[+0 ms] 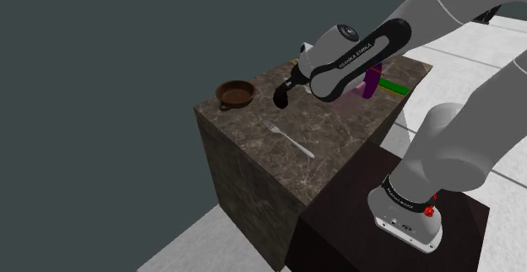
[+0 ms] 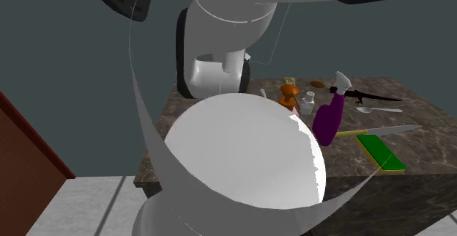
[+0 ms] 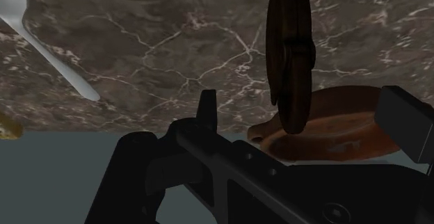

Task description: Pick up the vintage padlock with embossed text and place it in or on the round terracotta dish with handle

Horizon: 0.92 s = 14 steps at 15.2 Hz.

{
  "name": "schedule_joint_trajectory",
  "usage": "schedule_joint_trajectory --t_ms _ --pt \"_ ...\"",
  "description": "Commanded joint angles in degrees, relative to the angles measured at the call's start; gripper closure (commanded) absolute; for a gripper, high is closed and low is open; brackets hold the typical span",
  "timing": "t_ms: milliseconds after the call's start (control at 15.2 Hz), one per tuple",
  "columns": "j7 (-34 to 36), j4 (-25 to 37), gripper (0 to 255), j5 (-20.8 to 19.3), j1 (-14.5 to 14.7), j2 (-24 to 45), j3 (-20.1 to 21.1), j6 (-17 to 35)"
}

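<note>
Marble surface (image 1: 338, 135): gripper (image 1: 281, 101) open, padlock (image 3: 288, 56) btwn fingers untouched, near dish (image 3: 334, 129); prob centre, close on flat faces w/o tipping.

Reads as a kitchen corner of a home, rendered by a simulator. Centres on a free-standing counter block (image 1: 338, 131) with a dark veined stone top and sides. Carries tableware: a fork (image 1: 287, 137) near the middle, a spoon (image 2: 381, 110), and a round brown dish with handle (image 1: 234, 93) at the corner on the shoulder view's left. Holds household items as well: a purple spray bottle (image 2: 329, 117) and a small white bottle (image 2: 309, 104). Stands on a pale tiled floor (image 2: 88, 205) against a plain dark grey wall (image 1: 101, 76).
</note>
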Motion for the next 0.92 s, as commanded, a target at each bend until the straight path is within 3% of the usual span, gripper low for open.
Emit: schedule_joint_trajectory --t_ms 0,132,594,660,858 --pt "-1.2 0.9 0 1.6 3.3 2.4 -2.8 1.7" --pt "-2.7 1.6 0 3.5 7.7 4.2 -6.7 2.9" --pt "-2.6 1.6 0 3.4 7.7 4.2 -6.7 2.9" --pt "-2.6 1.6 255 3.4 7.7 4.2 -6.7 2.9" --pt "-2.6 1.6 255 3.4 7.7 4.2 -6.7 2.9"
